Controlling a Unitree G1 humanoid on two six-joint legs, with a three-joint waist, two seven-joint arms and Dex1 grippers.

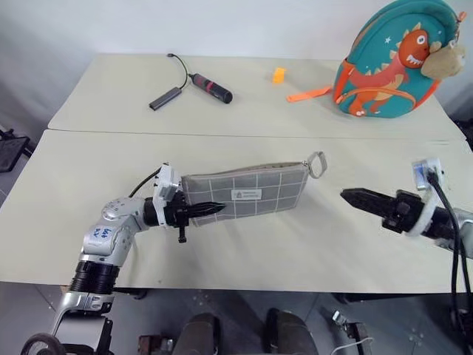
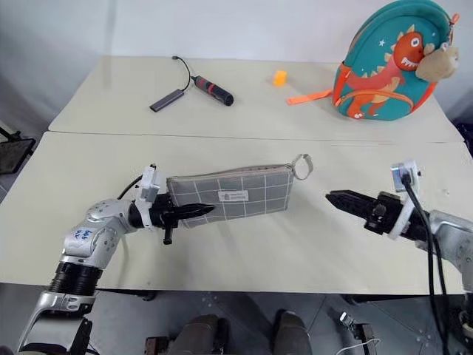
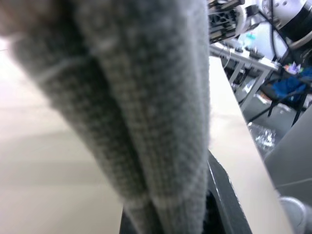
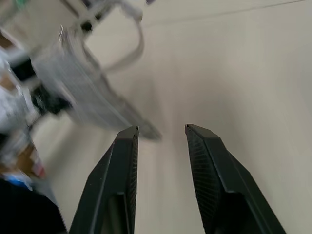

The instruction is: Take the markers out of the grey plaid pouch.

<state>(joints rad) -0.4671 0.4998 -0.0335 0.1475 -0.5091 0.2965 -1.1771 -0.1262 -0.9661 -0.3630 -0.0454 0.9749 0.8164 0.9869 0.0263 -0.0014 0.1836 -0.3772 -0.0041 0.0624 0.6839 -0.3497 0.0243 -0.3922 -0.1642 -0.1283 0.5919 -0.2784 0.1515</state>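
Note:
The grey plaid pouch (image 1: 251,188) hangs lengthwise low over the near table, its white label facing me and its grey loop (image 1: 317,164) at the right end. My left gripper (image 1: 212,209) is shut on the pouch's lower left edge; in the left wrist view the grey fabric (image 3: 146,97) sits right between the fingers. My right gripper (image 1: 347,195) is to the right of the pouch, pointing at it, apart from it. Its fingers stand open in the right wrist view with nothing between them (image 4: 161,129), and the pouch (image 4: 83,87) shows beyond them. The markers are hidden.
On the far table stand a teal dinosaur backpack (image 1: 395,63) with an orange strap (image 1: 309,95), a small orange block (image 1: 278,75), and a black-and-red cylinder (image 1: 213,88) cabled to a grey adapter (image 1: 166,98). A seam (image 1: 111,131) divides the two tables.

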